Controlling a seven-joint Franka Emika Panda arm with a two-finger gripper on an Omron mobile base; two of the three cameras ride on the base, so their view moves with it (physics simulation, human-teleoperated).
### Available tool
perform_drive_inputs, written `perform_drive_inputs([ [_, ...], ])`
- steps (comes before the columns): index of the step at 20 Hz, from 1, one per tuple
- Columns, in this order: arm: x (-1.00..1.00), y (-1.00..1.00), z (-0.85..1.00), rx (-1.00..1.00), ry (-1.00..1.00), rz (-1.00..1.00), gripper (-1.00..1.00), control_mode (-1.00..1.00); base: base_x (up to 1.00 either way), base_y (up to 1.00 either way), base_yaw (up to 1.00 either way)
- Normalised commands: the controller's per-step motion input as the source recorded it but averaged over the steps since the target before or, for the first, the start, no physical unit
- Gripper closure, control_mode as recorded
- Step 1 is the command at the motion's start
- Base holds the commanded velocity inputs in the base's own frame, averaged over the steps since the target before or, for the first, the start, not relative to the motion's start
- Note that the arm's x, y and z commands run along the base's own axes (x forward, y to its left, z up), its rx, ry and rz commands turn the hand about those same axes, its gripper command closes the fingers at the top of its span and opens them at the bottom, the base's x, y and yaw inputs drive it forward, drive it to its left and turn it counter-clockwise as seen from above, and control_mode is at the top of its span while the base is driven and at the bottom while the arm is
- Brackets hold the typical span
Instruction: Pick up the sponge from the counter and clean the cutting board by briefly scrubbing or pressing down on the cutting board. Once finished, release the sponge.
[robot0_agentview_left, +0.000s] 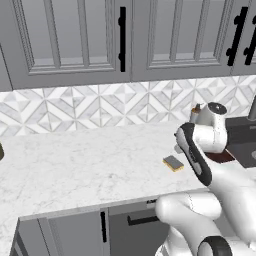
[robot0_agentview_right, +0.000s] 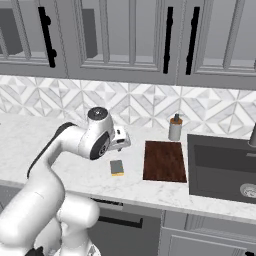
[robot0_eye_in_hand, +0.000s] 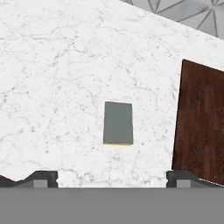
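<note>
The sponge (robot0_eye_in_hand: 118, 123), a small grey block with a yellow lower edge, lies flat on the white marble counter (robot0_eye_in_hand: 52, 65). My gripper (robot0_eye_in_hand: 113, 179) hovers above it, open, with its two fingertips (robot0_eye_in_hand: 42, 177) spread wide and nothing between them. To the sponge's right lies the dark reddish-brown cutting board (robot0_eye_in_hand: 201, 131), a short gap away. In the right base view the sponge (robot0_agentview_right: 117, 167) sits just left of the cutting board (robot0_agentview_right: 165, 161), below my hand (robot0_agentview_right: 121, 140). From the left base view the sponge (robot0_agentview_left: 173, 163) shows beside my arm, and a corner of the cutting board (robot0_agentview_left: 220, 157) peeks out behind it.
A dark sink (robot0_agentview_right: 222, 167) is set into the counter right of the board. A small bottle (robot0_agentview_right: 175, 128) stands at the backsplash behind the board. Grey wall cabinets hang overhead. The counter's front edge (robot0_agentview_right: 150, 200) runs close below the sponge.
</note>
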Motion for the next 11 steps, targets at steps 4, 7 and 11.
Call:
perform_drive_inputs([
  [4,-1.00,0.24,1.00,0.00,-0.52,0.00,-1.00,-1.00,0.00,0.00,0.00],
  [7,-1.00,0.32,1.00,0.00,-0.50,0.00,-1.00,-1.00,0.00,0.00,0.00],
  [11,-0.93,0.54,1.00,-0.02,-0.47,0.00,-1.00,-1.00,0.00,0.00,0.00],
])
